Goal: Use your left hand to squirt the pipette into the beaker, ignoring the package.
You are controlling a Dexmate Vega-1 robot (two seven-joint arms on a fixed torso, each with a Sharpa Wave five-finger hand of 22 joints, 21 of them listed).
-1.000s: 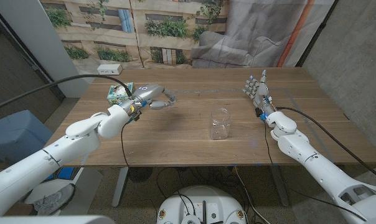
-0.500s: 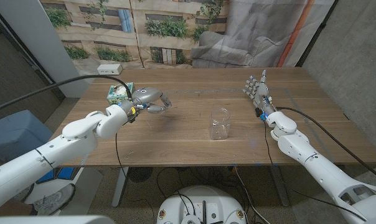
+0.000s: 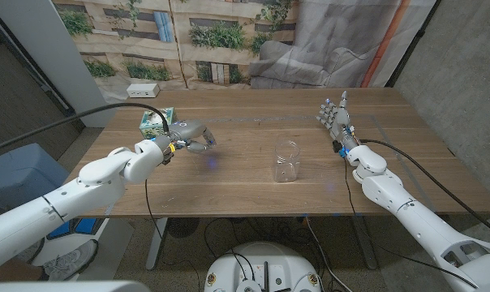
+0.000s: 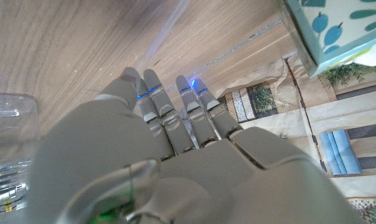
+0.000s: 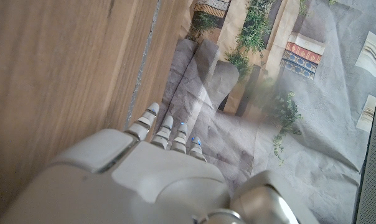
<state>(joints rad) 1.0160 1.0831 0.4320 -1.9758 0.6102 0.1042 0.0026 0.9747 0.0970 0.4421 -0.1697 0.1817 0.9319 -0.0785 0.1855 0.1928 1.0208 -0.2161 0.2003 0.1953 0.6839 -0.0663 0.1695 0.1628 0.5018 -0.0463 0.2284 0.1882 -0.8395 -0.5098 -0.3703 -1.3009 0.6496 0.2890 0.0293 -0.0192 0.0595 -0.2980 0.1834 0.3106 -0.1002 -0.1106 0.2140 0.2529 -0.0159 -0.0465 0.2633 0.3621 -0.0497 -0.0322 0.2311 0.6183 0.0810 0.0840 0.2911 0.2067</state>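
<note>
The clear glass beaker [image 3: 286, 160] stands upright at the table's middle; its rim also shows in the left wrist view [image 4: 7, 146]. My left hand [image 3: 191, 137] hovers low over the table to the beaker's left, beside the package [image 3: 155, 122]. Its fingers [image 4: 175, 109] reach out side by side toward the wood, and I see nothing in them. Just past the fingertips lies a pale, blurred, see-through streak [image 4: 168, 22] that may be the pipette. The green-and-white package [image 4: 337, 28] shows close by the hand. My right hand [image 3: 335, 116] stands upright and open at the table's right.
The table's far edge [image 3: 253, 91] runs along a printed backdrop and grey sheeting. A white power strip [image 3: 143, 90] lies on the table's far left corner. Bare wood [image 3: 229, 182] spreads between the left hand and the beaker.
My left hand has pulled back to the left, away from the beaker, and dropped lower, with its fingers turned down toward the table. The beaker, package and right hand have not moved.
</note>
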